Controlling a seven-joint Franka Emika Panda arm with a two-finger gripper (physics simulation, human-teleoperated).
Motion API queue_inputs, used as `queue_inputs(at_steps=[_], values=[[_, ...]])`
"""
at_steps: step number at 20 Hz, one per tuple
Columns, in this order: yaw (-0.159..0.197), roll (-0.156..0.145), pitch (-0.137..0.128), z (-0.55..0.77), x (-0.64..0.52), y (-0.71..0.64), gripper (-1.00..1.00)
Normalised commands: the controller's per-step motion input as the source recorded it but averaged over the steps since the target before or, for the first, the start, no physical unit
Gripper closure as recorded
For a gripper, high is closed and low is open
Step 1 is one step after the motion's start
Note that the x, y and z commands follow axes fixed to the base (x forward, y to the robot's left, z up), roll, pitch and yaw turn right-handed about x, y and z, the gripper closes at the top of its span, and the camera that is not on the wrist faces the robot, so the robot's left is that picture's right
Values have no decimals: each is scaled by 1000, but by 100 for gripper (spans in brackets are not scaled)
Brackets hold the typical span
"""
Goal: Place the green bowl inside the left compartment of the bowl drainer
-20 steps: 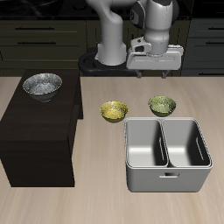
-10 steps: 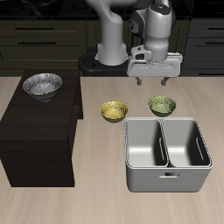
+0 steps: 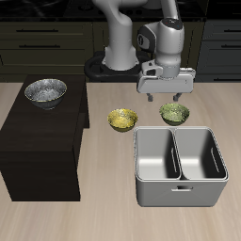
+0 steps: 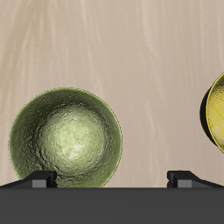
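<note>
The green bowl (image 3: 174, 113) (image 4: 66, 137) sits upright on the table just behind the bowl drainer (image 3: 181, 194), a grey metal tub with two wells. The left compartment (image 3: 156, 156) holds nothing. My gripper (image 3: 167, 98) (image 4: 109, 179) hangs open a little above the table, just behind the green bowl and slightly to its side. Nothing is between its fingers (image 4: 39, 179). In the wrist view the bowl lies under one finger rather than centred between the two.
A yellower bowl (image 3: 121, 120) (image 4: 216, 109) stands beside the green one. A silver metal bowl (image 3: 45, 91) rests on a dark low cabinet (image 3: 42, 146) at the table's side. The robot's base stands behind the bowls.
My gripper has come down and moved a little toward the table's front, ending close over the green bowl. The bowls and the drainer have not moved.
</note>
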Motion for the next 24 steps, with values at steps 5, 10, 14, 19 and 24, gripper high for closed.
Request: queue_inputs(at_steps=[5, 10, 14, 19, 24], values=[[-23, -1, 33, -241, 0, -60, -100], [2, -3, 49, -294, 16, -25, -100], [-2, 6, 44, -272, -15, 4, -100], [-30, 51, 44, -175, 64, 40, -100], [-2, 2, 17, -136, 60, -11, 100]])
